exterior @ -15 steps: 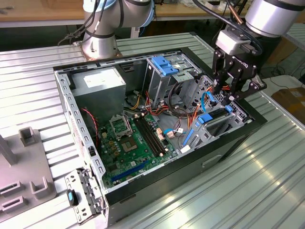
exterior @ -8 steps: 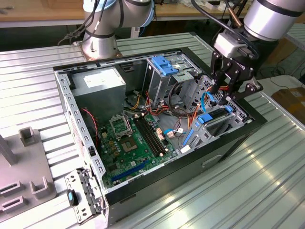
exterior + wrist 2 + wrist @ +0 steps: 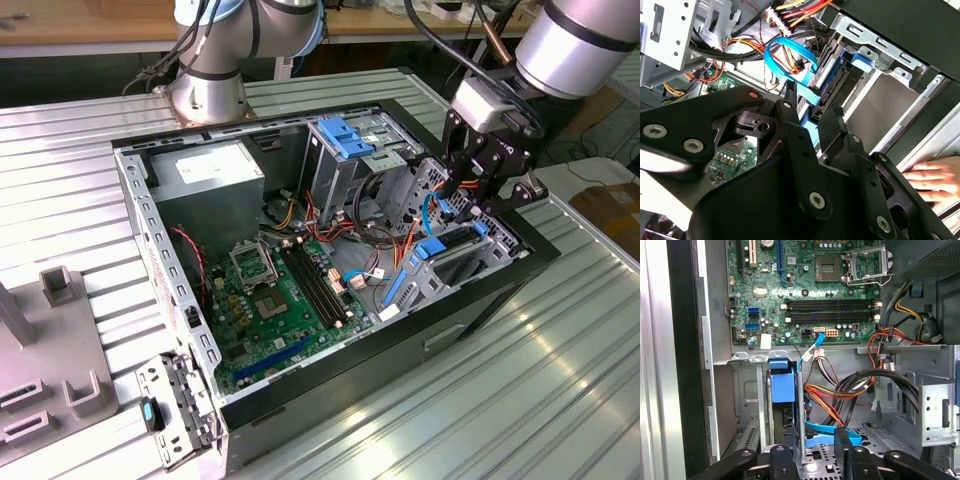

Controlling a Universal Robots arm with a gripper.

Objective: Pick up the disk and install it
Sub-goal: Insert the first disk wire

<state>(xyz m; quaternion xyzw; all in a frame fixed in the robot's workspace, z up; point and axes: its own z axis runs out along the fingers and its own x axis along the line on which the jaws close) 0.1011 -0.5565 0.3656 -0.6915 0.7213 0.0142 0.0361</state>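
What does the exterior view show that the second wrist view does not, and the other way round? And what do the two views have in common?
The exterior view adds the grey metal power supply box and the silver base of the robot arm. The second wrist view adds a person's hand near the case's outer wall. Both share the black gripper, the dark flat disk with blue plastic rails close to it, the thin blue cable and the green motherboard.
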